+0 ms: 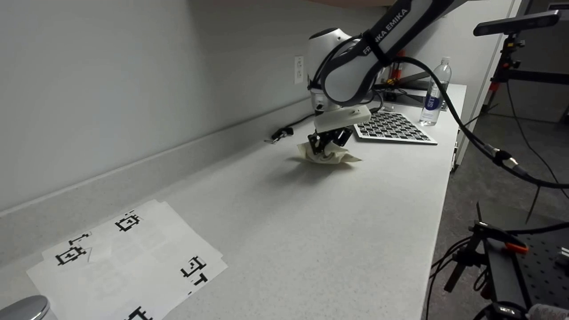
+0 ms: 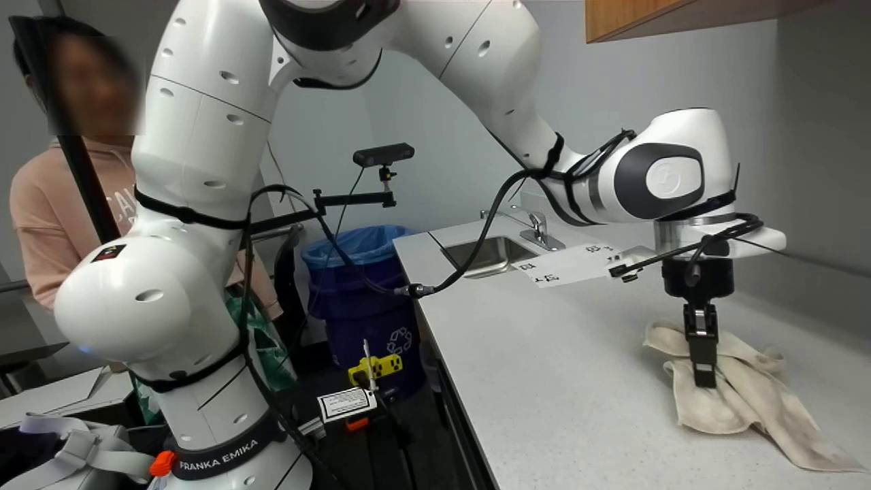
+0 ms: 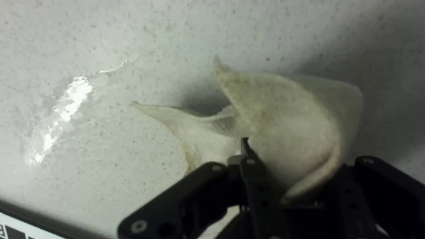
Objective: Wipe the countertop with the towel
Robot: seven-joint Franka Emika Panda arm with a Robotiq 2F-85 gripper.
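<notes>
The cream towel lies bunched on the light speckled countertop (image 1: 311, 231), and shows in both exterior views (image 1: 335, 158) (image 2: 755, 388). My gripper (image 1: 326, 149) points straight down into the middle of the towel, close above the counter; it also shows in an exterior view (image 2: 705, 378). In the wrist view the towel (image 3: 282, 109) bulges up between the fingers of the gripper (image 3: 294, 152), which stand partly apart with cloth between them. The right fingertip is hidden behind the cloth. A shiny wet-looking streak (image 3: 66, 103) is on the counter left of the towel.
A black-and-white patterned board (image 1: 393, 126) and a water bottle (image 1: 438, 95) stand behind the gripper. A black cable end (image 1: 282, 133) lies by the wall. Marker-printed paper (image 1: 138, 258) and a sink (image 2: 500, 253) are farther along. A wooden cabinet (image 2: 653, 19) hangs overhead.
</notes>
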